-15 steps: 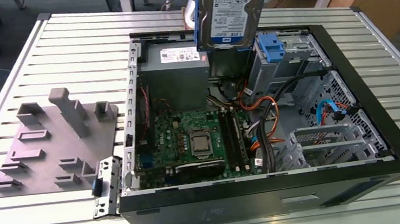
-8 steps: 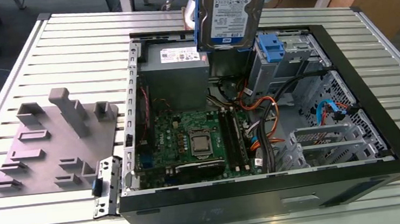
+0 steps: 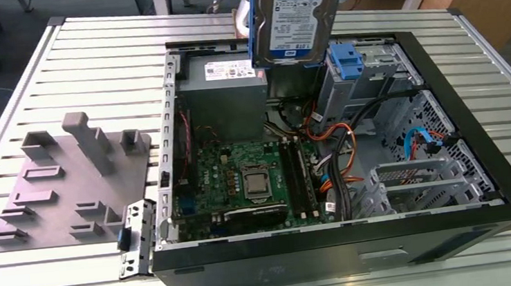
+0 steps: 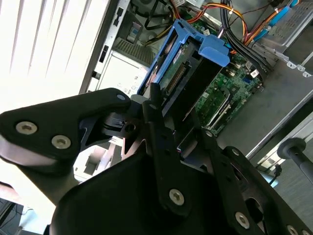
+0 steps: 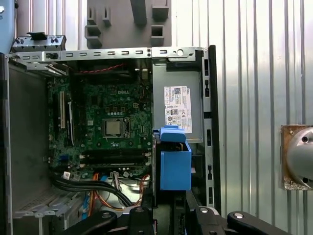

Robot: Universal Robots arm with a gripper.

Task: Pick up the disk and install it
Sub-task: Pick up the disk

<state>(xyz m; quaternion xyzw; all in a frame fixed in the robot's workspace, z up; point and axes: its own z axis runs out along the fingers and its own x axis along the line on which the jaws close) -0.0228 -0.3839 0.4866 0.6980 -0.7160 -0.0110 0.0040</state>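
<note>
The gripper [image 4: 173, 111] is clamped on the disk [image 3: 289, 22], which hangs upright above the open computer case [image 3: 339, 250].

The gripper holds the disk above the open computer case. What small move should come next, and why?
Probably a slow straight descent: the gripper is shut on the disk, upright above the computer case, and the first wrist view shows it beside the power supply, seemingly over the drive cage.
</note>
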